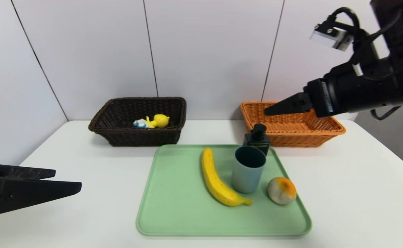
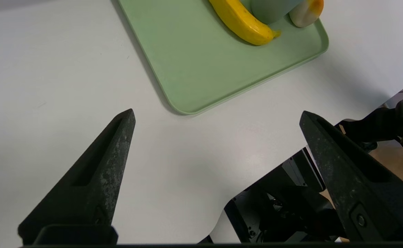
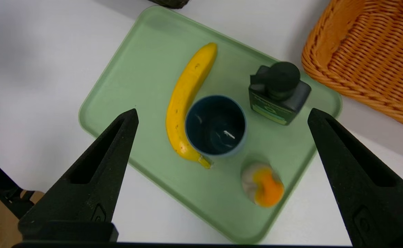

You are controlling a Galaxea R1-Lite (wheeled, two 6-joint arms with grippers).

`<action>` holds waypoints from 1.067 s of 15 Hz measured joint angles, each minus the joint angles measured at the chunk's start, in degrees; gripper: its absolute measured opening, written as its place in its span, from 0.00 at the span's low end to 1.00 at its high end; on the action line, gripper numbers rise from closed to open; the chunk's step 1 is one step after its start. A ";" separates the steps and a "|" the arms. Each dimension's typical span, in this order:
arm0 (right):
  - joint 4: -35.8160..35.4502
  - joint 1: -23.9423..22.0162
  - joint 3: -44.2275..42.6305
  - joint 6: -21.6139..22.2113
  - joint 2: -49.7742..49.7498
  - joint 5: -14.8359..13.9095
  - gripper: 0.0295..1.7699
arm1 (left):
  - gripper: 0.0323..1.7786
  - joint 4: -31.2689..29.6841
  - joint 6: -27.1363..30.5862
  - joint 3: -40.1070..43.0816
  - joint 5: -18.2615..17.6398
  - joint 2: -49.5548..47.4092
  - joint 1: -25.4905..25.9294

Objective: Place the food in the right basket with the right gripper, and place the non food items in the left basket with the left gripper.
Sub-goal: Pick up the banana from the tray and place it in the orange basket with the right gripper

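Four things stand on the pale green tray (image 1: 173, 213) in the middle of the white table (image 1: 359, 193): a long yellow banana (image 1: 216, 179), a grey-blue plastic cup (image 1: 247, 168) touching the banana's right side, a dark pump bottle with a green label (image 1: 257, 138) just behind the cup, and a round pale fruit with an orange top (image 1: 282, 190) to the right of the cup. The yellow duck-like toy (image 1: 153, 121) lies inside the dark brown wicker basket (image 1: 118, 136) at the back left. The orange wicker basket (image 1: 325, 132) sits at the back right, just beside the tray's far corner. The right gripper (image 3: 222, 115) hangs high over the tray, jaws spread wide and holding nothing. The left gripper (image 2: 216, 117) hovers high at the table's near left edge, well apart from the tray, also wide open with nothing between its fingers.
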 joint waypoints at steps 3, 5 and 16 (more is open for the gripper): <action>0.17 4.77 -7.42 1.21 7.69 -3.52 0.96 | 0.95 0.07 -0.07 0.61 0.06 -1.08 -0.02; 2.51 7.23 -13.81 1.99 12.24 -4.19 0.96 | 0.95 0.07 -0.07 1.16 0.09 -1.85 -0.05; 5.24 16.96 -20.08 2.26 24.94 -11.48 0.96 | 0.95 -0.12 0.00 2.16 0.11 -3.34 -0.02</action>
